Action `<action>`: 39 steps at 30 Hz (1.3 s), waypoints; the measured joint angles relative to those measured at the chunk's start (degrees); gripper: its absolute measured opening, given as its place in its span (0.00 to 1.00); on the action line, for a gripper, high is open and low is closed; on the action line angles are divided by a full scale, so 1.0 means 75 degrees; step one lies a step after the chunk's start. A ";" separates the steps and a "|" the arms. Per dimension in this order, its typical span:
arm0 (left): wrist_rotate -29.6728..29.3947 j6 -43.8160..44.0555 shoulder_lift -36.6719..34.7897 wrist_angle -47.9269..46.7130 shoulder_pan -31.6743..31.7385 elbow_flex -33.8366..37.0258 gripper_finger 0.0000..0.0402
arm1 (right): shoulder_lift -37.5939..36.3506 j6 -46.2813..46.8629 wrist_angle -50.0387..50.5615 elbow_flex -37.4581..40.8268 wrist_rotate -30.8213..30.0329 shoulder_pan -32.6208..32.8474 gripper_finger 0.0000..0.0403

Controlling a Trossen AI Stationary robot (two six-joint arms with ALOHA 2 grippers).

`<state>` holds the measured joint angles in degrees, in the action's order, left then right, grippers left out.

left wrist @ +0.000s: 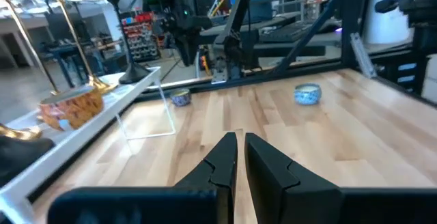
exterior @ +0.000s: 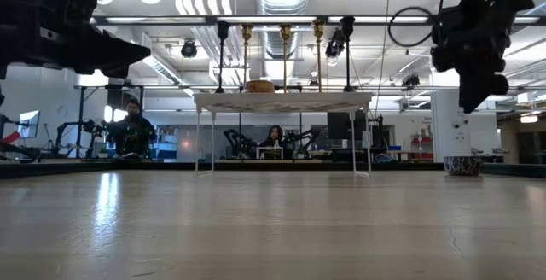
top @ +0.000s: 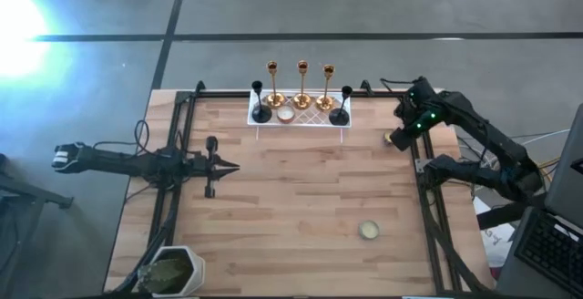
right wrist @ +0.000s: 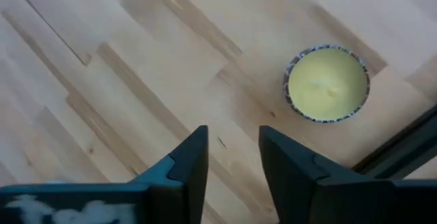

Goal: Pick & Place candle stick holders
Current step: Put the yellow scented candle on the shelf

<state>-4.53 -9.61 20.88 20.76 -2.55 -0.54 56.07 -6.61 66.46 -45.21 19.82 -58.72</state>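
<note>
Three tall gold candle stick holders [top: 301, 85] and two black ones [top: 260, 108] stand on the white lattice tray [top: 314, 120] at the table's far edge, beside one cream-gold cup [top: 286, 114]. A second cup [top: 396, 139] sits on the table near the right edge; it also shows in the right wrist view [right wrist: 328, 82]. A third cup [top: 368, 231] sits at the near right. My right gripper [right wrist: 232, 149] hovers open and empty above the table, just beside the second cup. My left gripper [top: 230, 165] is shut and empty over the table's left half.
A white pot with a green plant [top: 178, 270] stands at the near left corner. Black frame rails [top: 428, 199] run along the table's edges. The tray stands on thin white legs [exterior: 199, 139]. Bare wood lies between the tray and the near edge.
</note>
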 joint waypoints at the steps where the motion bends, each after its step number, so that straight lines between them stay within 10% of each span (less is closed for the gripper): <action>1: -0.0018 -0.0136 0.0003 -0.0024 0.0000 0.0000 0.08 | 0.0157 -0.0100 0.0003 0.0000 -0.0012 0.0000 0.33; 11: -0.0015 -0.0731 0.0003 -0.0435 0.0000 0.0003 0.08 | 0.2032 -0.1047 0.0027 -0.0096 0.0119 0.0000 0.59; 18: -0.0012 -0.0725 0.0003 -0.0449 0.0000 0.0003 0.08 | 0.2344 -0.1292 0.0031 -0.0458 0.0660 0.0214 0.59; 26: -0.0009 -0.0719 0.0003 -0.0458 0.0000 0.0006 0.08 | 0.0844 -0.0492 -0.0101 -0.1236 -0.3953 0.1098 0.43; 39: -0.0009 -0.1028 0.0003 -0.0510 0.0003 0.0009 0.08 | -0.0676 -0.0610 0.0192 -0.2113 -0.3649 0.1346 0.38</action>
<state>-4.60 -17.32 20.91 16.93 -2.52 -0.47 50.99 -11.18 67.89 -61.06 -7.55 -48.62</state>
